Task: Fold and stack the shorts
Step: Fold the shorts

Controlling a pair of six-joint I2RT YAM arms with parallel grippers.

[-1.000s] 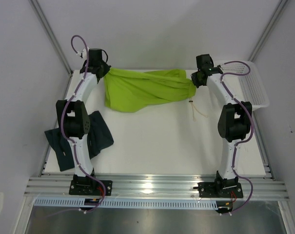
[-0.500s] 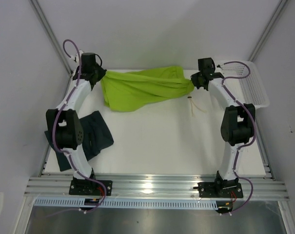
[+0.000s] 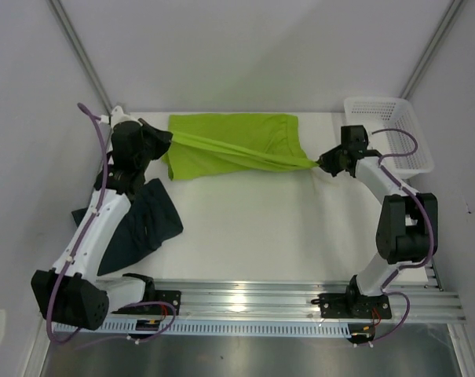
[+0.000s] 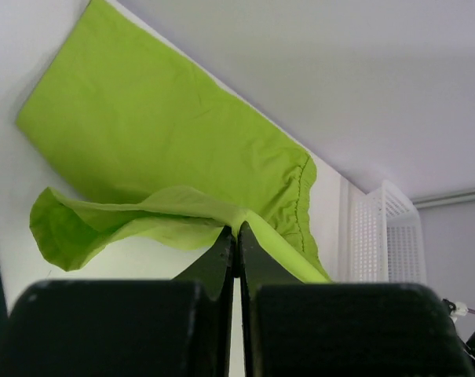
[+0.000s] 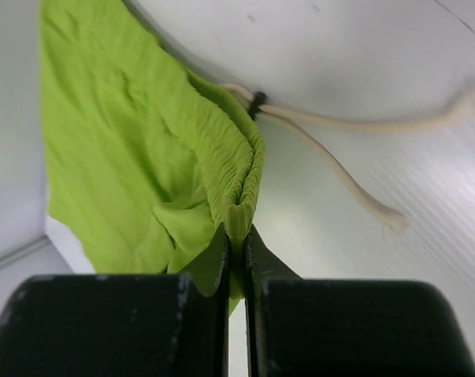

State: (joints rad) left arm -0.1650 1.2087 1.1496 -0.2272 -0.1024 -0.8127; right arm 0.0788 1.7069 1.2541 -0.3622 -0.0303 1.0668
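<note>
White table, flat, bordered at the near edge by metal rails.
Far side, left of centre: green shorts, main panel spread flat along the far edge; near portion off the surface, taut in a narrow band running left to right.
Left side, nearer: dark shorts, lying crumpled, reaching the left edge.
Far right corner: white mesh basket, upright.
At the right end of the green shorts: cream drawstring, two loose ends resting on the surface.
</note>
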